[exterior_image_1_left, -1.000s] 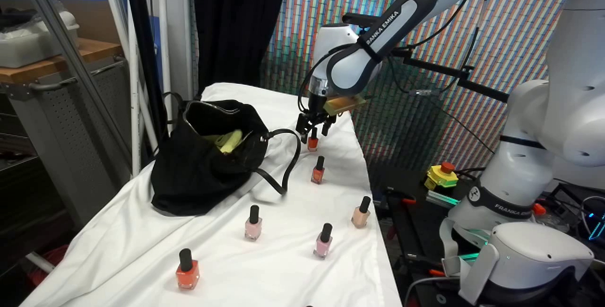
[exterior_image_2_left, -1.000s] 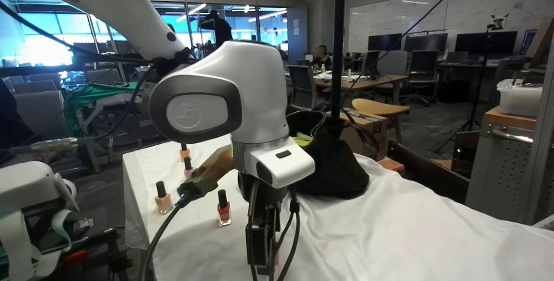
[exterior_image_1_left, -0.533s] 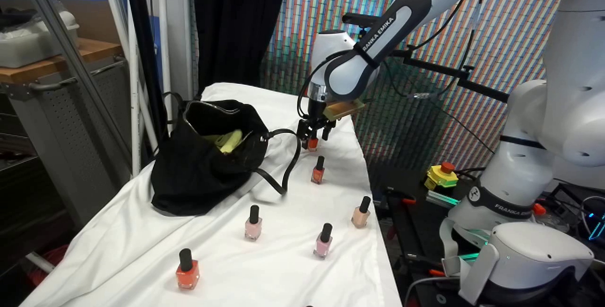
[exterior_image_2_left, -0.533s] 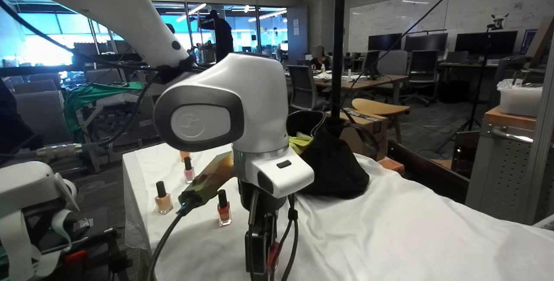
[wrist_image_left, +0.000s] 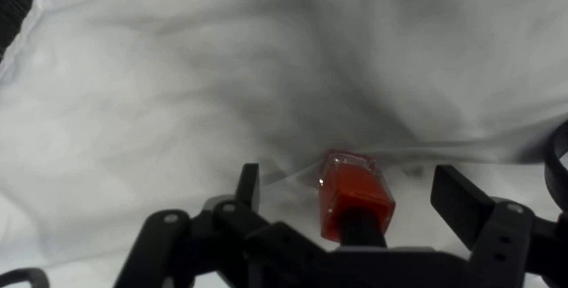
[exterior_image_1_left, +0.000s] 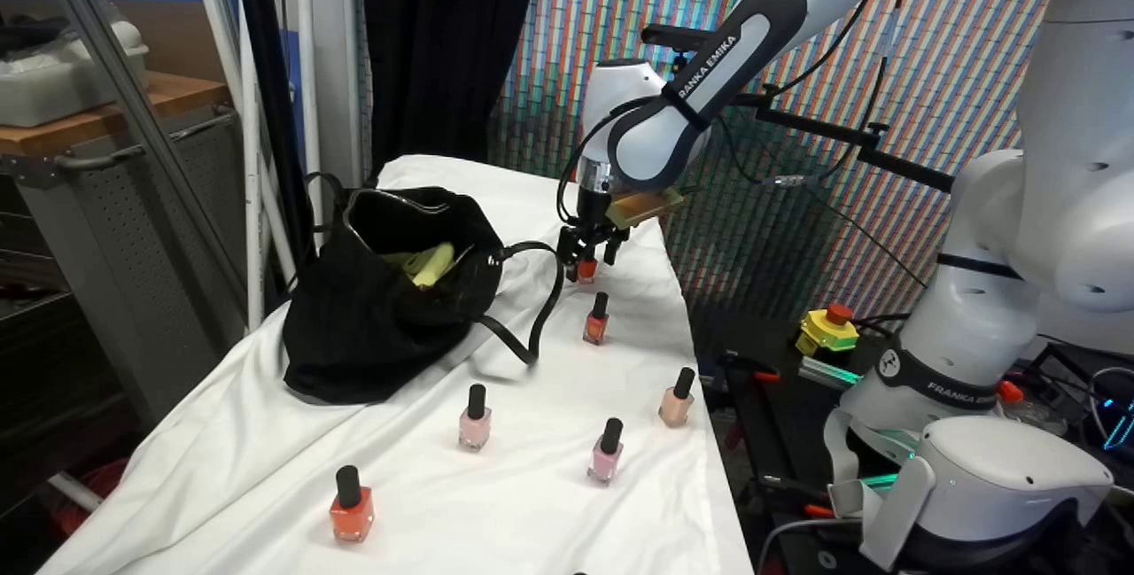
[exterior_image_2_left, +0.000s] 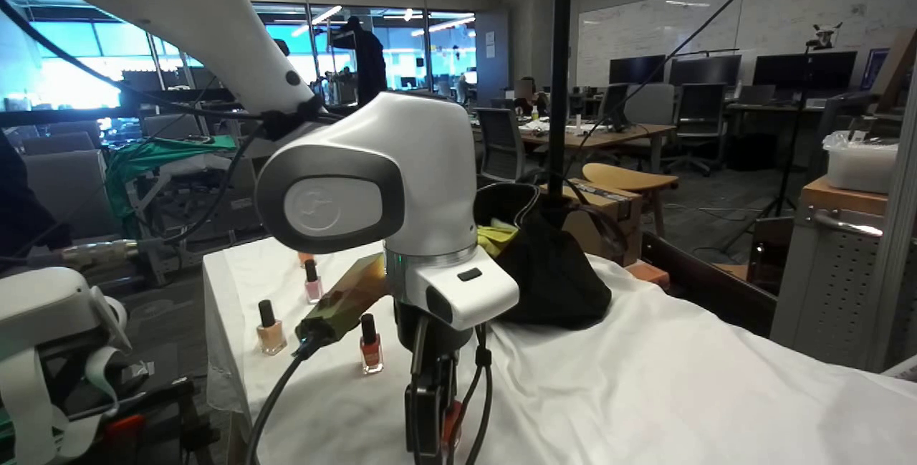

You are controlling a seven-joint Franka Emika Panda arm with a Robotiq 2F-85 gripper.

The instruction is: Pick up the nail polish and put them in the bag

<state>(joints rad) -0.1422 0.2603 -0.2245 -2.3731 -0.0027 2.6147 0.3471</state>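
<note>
The hand (wrist_image_left: 348, 186) is spread wide around the red nail polish bottle (wrist_image_left: 357, 190), which stands on the cloth-covered bench (exterior_image_1_left: 523, 500) between the fingers (wrist_image_left: 248, 186) and, in the wrist view, seems to touch neither. Nothing looks gripped. Before closing, I would shift the hand sideways a touch: the bottle sits a little nearer the finger on the right of that view, and an uneven squeeze could push or tip it. The fingers should meet the glass body squarely; a pinch on the slim cap alone might let it swing. Then close gently and lift straight up, so that the second red bottle (exterior_image_1_left: 595, 327), near the hand, is not clipped. The bag (exterior_image_1_left: 381, 327) stands off to one side of the hand, its loop handle (exterior_image_1_left: 547, 305) falling toward it; the carry would need to clear that loop.

Against a second ago, the hand has come down: in an exterior view the bottle's cap, then showing beneath it, is now mostly hidden. The bag and second bottle have not moved.
</note>
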